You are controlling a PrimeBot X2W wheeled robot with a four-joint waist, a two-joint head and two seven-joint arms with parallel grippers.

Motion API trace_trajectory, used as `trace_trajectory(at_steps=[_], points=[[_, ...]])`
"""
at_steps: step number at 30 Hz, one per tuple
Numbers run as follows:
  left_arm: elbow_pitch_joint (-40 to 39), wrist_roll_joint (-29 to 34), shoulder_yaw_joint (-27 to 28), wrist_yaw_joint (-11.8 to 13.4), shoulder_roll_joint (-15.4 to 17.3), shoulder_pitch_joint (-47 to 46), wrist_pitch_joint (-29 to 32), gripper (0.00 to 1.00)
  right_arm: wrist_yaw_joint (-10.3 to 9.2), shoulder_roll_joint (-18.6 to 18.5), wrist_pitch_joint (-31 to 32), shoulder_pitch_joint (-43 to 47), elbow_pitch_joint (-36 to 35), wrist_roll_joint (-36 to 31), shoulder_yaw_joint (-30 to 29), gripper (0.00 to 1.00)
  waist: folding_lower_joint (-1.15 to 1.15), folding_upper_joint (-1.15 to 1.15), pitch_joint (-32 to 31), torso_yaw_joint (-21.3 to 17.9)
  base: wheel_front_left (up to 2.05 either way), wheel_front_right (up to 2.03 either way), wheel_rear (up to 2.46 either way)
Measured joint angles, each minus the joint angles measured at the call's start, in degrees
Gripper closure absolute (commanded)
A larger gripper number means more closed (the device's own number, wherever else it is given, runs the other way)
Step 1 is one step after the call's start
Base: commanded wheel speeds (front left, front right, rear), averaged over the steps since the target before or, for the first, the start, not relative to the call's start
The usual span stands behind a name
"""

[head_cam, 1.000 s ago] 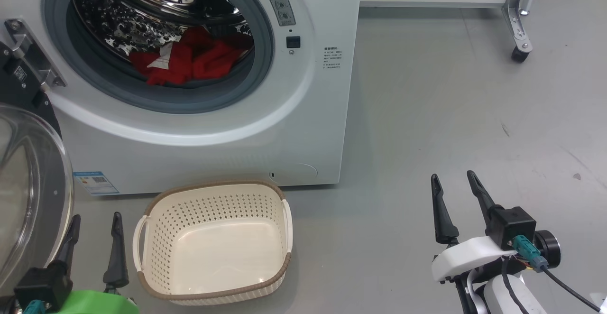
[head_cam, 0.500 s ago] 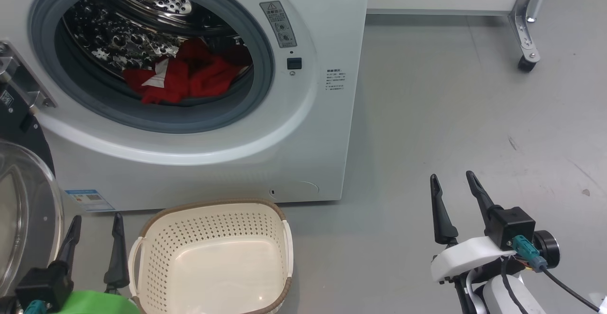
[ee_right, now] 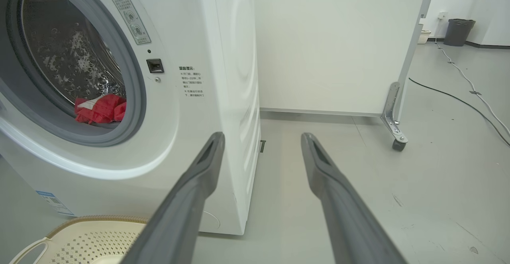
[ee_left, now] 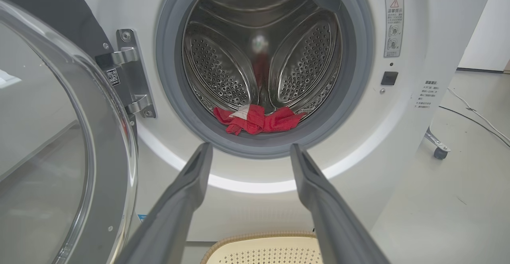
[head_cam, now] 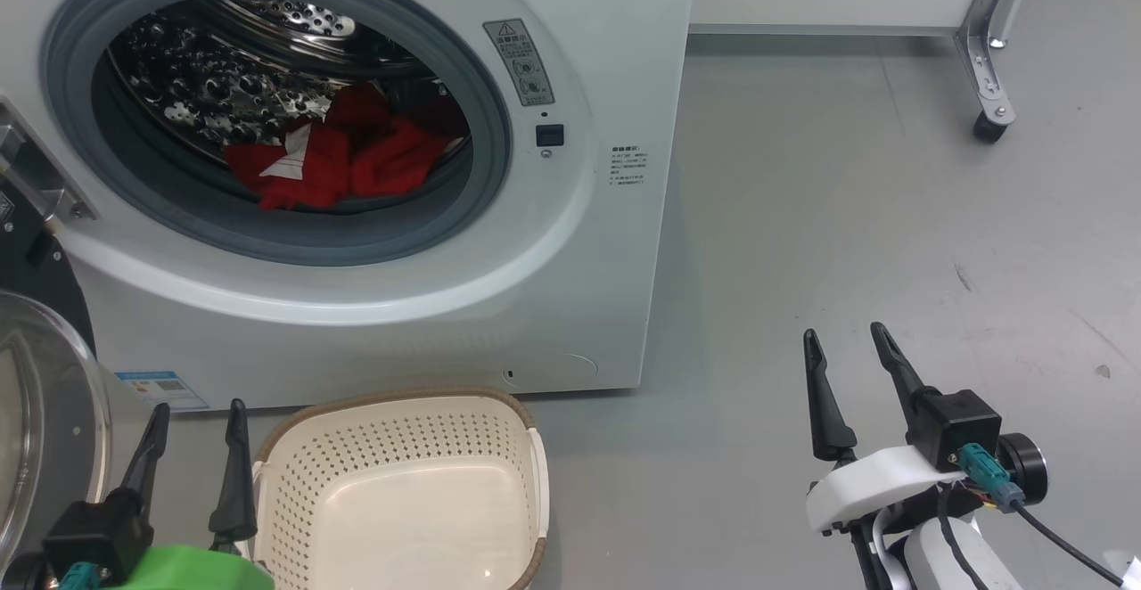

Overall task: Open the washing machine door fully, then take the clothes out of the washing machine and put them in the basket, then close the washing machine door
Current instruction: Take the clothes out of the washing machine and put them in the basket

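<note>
Grey floor (head_cam: 847,171); washing machine door (ee_left: 48,144) stands open, left. We judge extraction pending: clothes (head_cam: 330,162) lie in the drum (head_cam: 205,82), basket (head_cam: 401,397) waits near. Left gripper (head_cam: 198,407) and right gripper (head_cam: 843,333) spread, empty; one must reach inside.

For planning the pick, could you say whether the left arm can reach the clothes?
Probably yes: the door stands swung aside, and nothing lies between the open left gripper and the clothes.

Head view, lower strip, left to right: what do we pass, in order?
Open washing machine door → left pincer, open → basket → right pincer, open.
</note>
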Motion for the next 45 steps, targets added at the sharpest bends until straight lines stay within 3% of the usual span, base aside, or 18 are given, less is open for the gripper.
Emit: trace_trajectory(at_steps=[15,29,45], points=[[0.2,-0.7,-2.0,0.0,0.0,0.1,0.0,0.00,-0.01,0.0,0.0,0.1,0.5,0.0,0.5,0.00,0.00,0.00,0.8,-0.3,0.00,0.00,0.00],[5.0,-4.1,-8.6,0.0,0.3,-0.4,0.0,0.00,-0.58,0.0,0.0,0.5,1.4,0.0,3.2,0.00,0.00,0.00,8.0,-1.0,0.00,0.00,0.00],[5.1,-6.2,-10.2,0.0,7.4,-24.4,1.2,0.00,-1.53,-0.1,0.0,-6.9,-1.6,1.4,7.9,0.00,0.00,0.00,20.0,-3.8,0.00,0.00,0.00]])
